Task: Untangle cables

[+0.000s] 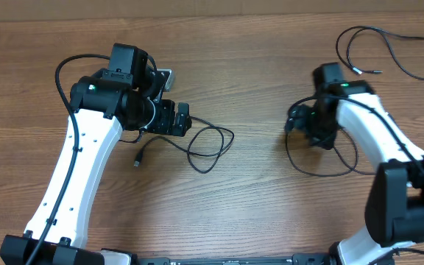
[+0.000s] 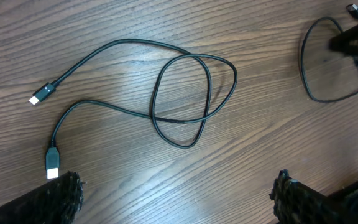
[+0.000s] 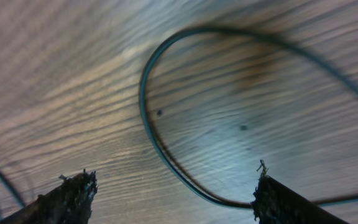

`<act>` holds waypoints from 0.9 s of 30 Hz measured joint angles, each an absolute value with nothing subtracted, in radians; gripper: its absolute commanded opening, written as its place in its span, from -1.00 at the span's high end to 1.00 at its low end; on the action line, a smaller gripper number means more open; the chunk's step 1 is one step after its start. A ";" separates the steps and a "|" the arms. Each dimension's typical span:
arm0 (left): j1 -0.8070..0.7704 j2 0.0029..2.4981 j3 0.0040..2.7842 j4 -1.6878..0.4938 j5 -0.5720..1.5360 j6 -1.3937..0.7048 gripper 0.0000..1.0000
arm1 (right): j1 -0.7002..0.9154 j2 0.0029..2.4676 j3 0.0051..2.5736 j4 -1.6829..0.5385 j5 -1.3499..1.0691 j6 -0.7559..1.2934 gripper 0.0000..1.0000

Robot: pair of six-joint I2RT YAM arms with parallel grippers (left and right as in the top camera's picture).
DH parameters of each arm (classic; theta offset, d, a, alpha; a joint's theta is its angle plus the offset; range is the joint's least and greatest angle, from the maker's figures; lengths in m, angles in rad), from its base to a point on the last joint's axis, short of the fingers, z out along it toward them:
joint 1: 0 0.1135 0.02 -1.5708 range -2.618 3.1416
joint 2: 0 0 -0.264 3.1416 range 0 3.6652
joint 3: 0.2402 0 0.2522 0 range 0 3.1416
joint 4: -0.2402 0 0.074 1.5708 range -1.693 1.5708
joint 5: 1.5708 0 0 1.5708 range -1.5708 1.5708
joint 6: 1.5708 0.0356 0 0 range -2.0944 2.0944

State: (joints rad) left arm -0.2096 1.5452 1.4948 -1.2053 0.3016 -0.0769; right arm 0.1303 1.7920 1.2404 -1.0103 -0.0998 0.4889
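Our left gripper (image 2: 176, 185) stands wide open, holding nothing, aimed at a looped cable (image 2: 185, 93) lying flat on the wooden table (image 2: 260, 143), both plug tips free. Our right gripper (image 3: 173, 180) is open too, low over a second cable (image 3: 146, 118) whose curve runs up to one finger; contact we cannot tell. Both arms reach in from the near edge, wrists bent. A third cable (image 1: 389, 48) lies far right, well apart.

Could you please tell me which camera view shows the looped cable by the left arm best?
The left wrist view: the looped cable lies whole there, both plugs and its crossings clear. Overhead shows it small, one end hidden. The right wrist view shows mostly another cable.
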 measured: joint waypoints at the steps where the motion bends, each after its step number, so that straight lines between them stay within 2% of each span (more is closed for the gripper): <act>1: -0.210 1.545 1.495 -1.205 0.302 -0.077 -1.00 | 0.149 1.804 1.240 -1.005 -0.088 0.495 -0.43; 4: -0.210 1.545 1.495 -1.206 0.302 -0.077 -1.00 | 0.200 1.835 1.237 -0.982 -0.067 0.503 -0.15; 6: -0.210 1.545 1.495 -1.207 0.302 -0.077 -0.99 | 0.226 1.849 1.236 -0.960 -0.056 0.521 -0.04; 16: -0.210 1.545 1.495 -1.216 0.302 -0.077 -0.99 | 0.245 1.878 1.236 -0.936 0.033 0.554 0.31; 23: -0.210 1.545 1.495 -1.216 0.302 -0.077 -0.99 | 0.255 1.908 1.220 -0.903 0.041 0.561 0.32; 27: -0.210 1.545 1.495 -1.217 0.302 -0.077 -1.00 | 0.263 1.927 1.211 -0.890 0.038 0.564 0.49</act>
